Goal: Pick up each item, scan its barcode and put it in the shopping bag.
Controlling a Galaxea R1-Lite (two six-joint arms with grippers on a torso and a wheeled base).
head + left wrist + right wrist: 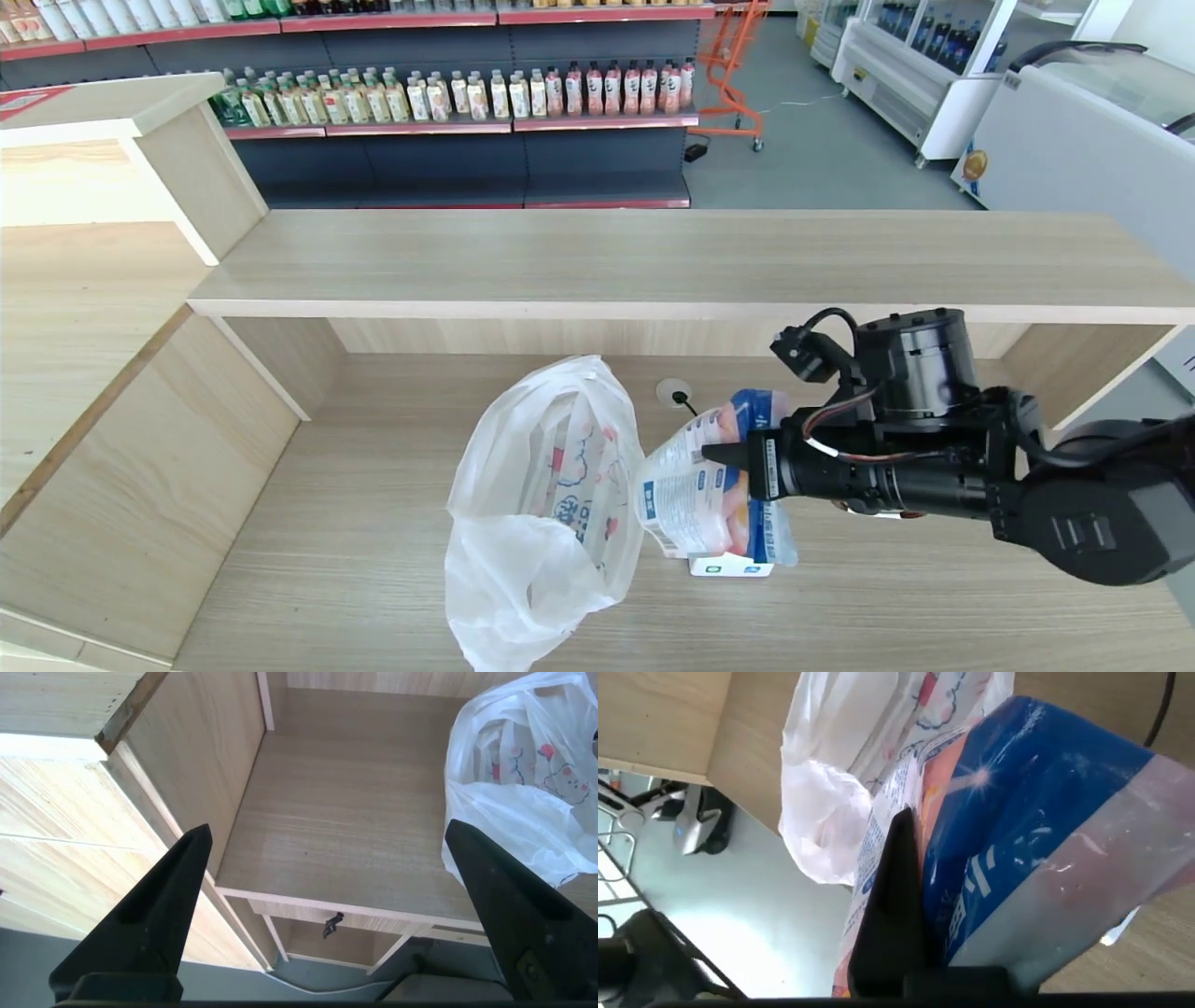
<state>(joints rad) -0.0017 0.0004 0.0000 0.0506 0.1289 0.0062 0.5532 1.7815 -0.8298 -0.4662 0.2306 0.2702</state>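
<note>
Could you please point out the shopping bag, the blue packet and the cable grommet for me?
shopping bag [523,569], head view, on its white lower front.
blue packet [691,490], head view, on its printed face.
cable grommet [668,390], head view, on its white disc.

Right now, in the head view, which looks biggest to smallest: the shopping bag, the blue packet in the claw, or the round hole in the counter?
1. shopping bag
2. blue packet
3. round hole
No two look alike in size.
</note>
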